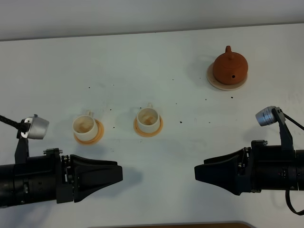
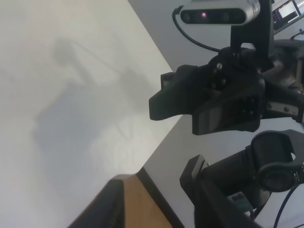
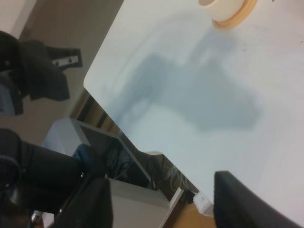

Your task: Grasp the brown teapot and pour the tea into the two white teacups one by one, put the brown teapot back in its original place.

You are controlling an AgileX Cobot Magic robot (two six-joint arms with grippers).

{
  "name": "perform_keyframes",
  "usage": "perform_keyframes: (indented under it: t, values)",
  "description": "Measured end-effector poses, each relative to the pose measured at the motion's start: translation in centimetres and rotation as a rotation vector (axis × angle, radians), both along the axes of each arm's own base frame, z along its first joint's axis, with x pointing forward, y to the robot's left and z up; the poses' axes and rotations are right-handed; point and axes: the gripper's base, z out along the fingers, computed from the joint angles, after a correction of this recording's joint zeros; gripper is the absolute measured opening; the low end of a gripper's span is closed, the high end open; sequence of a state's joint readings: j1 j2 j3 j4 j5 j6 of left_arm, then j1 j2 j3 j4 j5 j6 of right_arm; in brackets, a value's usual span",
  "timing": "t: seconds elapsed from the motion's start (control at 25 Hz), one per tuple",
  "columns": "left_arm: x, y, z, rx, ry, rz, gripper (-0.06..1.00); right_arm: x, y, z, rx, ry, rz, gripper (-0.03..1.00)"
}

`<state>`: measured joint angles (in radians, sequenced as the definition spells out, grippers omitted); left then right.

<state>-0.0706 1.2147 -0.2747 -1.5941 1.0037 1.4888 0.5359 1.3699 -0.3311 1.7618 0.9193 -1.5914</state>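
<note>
Left gripper [image 1: 118, 173] and right gripper [image 1: 197, 173] low over near edge of table [image 1: 142, 61], tips facing each other, well apart. Both jaws spread, nothing between. Two white cups [image 1: 84, 126] [image 1: 147, 117] mid-table, upright, each on orange coaster [image 1: 98, 137]. Brown teapot [image 1: 230, 68] at far right, upright on beige saucer [image 1: 213, 81], lid on.
</note>
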Motion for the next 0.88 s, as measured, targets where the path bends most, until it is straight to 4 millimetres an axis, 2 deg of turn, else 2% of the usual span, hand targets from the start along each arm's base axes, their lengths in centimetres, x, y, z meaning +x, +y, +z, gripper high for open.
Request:
perform_keyframes:
  t: [0.4,0.68,0.88]
  values:
    - [2.1,-0.1,2.5,0.077,0.001,-0.061,0.37,0.4,0.2,0.3,-0.005,-0.017,0.0,0.5]
    - [4.0,0.2,5.1,0.171,0.025,-0.063,0.37,2.3,1.0,1.9,-0.044,-0.083,0.002,0.5]
    - [4.6,0.8,5.0,0.276,0.073,0.005,0.37,4.0,1.3,2.8,-0.149,-0.133,-0.024,0.5]
